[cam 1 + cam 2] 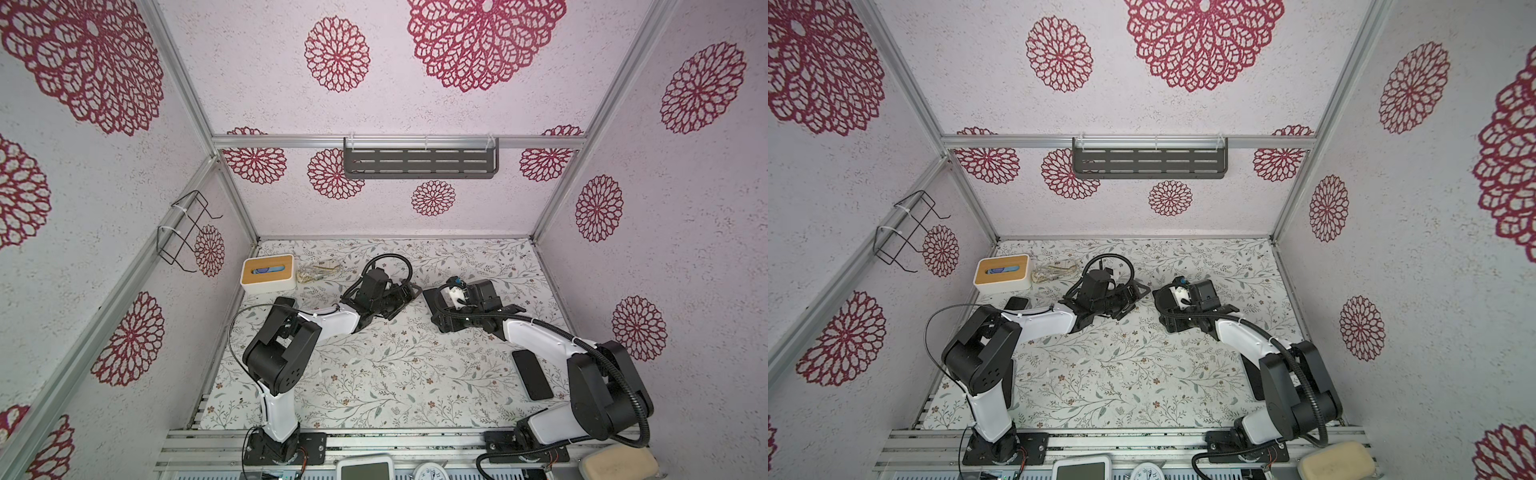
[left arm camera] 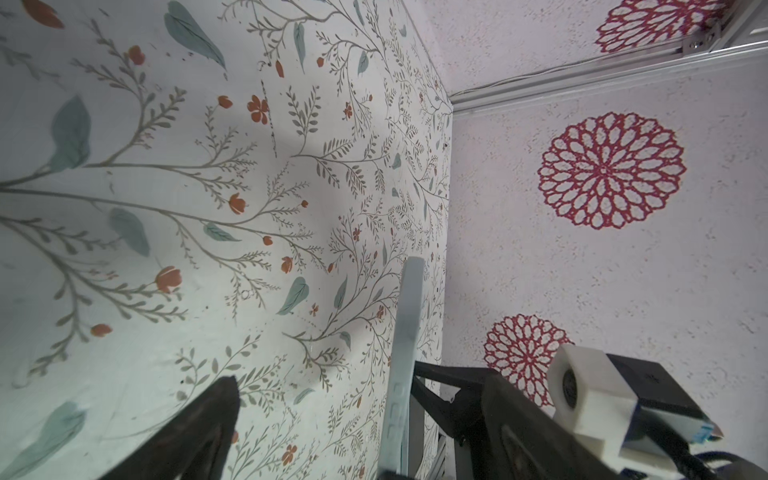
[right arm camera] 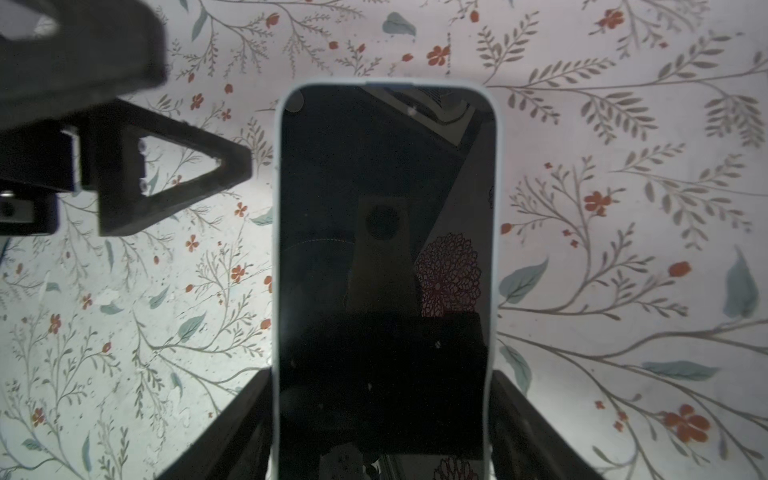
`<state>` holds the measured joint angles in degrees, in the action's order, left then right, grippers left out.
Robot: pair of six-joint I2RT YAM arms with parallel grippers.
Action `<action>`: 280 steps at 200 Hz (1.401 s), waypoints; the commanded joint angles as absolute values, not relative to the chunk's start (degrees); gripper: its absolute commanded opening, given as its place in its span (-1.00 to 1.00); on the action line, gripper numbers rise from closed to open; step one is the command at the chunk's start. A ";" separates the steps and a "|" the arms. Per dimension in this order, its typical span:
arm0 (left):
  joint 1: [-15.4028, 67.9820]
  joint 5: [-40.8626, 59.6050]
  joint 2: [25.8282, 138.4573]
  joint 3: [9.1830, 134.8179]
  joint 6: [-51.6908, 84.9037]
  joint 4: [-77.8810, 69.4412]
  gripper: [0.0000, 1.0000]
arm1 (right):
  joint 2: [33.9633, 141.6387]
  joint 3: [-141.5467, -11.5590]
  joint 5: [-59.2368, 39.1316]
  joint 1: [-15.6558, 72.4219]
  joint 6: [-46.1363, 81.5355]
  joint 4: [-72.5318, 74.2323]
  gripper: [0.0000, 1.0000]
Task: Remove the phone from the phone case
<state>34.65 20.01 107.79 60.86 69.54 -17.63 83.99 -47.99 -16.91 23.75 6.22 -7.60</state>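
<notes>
The phone, dark screen up, sits in a pale blue phone case. My right gripper is shut across the case's two long sides and holds it above the table. In both top views the phone shows as a dark slab under the right wrist. My left gripper is open just left of it. One of its fingers ends a small gap from the case's side. The left wrist view shows the case edge-on beyond a left finger.
A second black phone lies flat on the floral table beside the right arm. A tissue box and a clear bag sit at the back left. A wire rack and a shelf hang on the walls.
</notes>
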 commanded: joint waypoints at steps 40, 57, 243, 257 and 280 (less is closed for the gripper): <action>35.68 24.08 110.54 61.35 72.86 -27.09 0.54 | 81.65 -50.81 -21.44 25.84 6.09 -5.89 -0.28; 35.94 24.47 110.78 61.35 73.07 -27.68 0.42 | 81.74 -50.90 -21.57 25.88 6.16 -5.68 -0.28; 33.92 24.71 104.50 59.54 72.33 -27.26 -1.00 | 76.73 -48.79 -19.38 26.27 11.85 -1.30 0.37; 31.32 22.19 99.73 57.59 72.52 -27.92 -1.00 | 72.36 -45.33 -17.76 26.20 18.21 4.58 0.60; 26.93 15.10 90.10 54.67 70.87 -29.05 -1.00 | 62.80 -37.12 -14.92 26.27 29.49 17.01 0.83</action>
